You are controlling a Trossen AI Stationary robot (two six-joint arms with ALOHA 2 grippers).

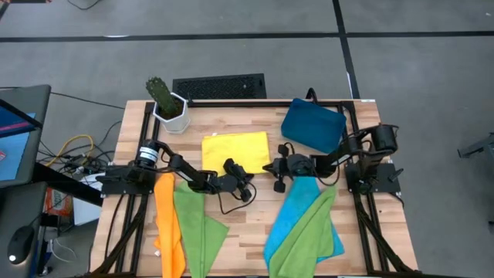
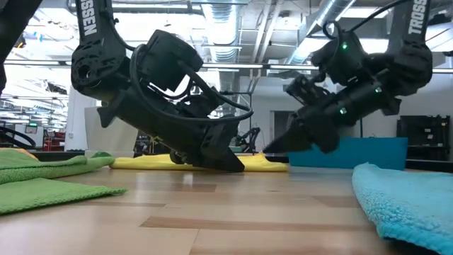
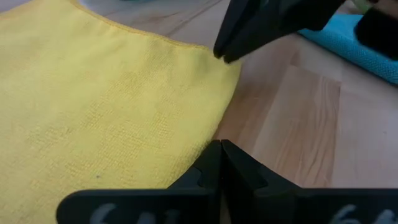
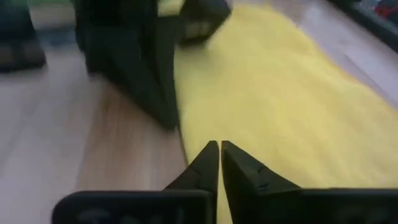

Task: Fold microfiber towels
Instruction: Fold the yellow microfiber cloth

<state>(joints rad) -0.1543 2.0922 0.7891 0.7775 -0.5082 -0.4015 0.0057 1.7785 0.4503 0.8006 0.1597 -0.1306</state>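
Pinching at the yellow towel's near edge, my left gripper is shut, holding nothing I can see; my right gripper beside it looks nearly closed, grip unclear — both could slide off the thin hem.

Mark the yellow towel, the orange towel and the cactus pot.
yellow towel (image 1: 235, 145): high view, middle of the flat cloth.
orange towel (image 1: 168, 224): high view, middle of the long strip.
cactus pot (image 1: 172, 116): high view, white wall of the pot.

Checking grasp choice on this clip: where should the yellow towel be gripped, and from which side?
Judging by its flat pose, pinch a near corner of the yellow towel from above. Both hands already sit at that near edge: the left hand and the right hand.
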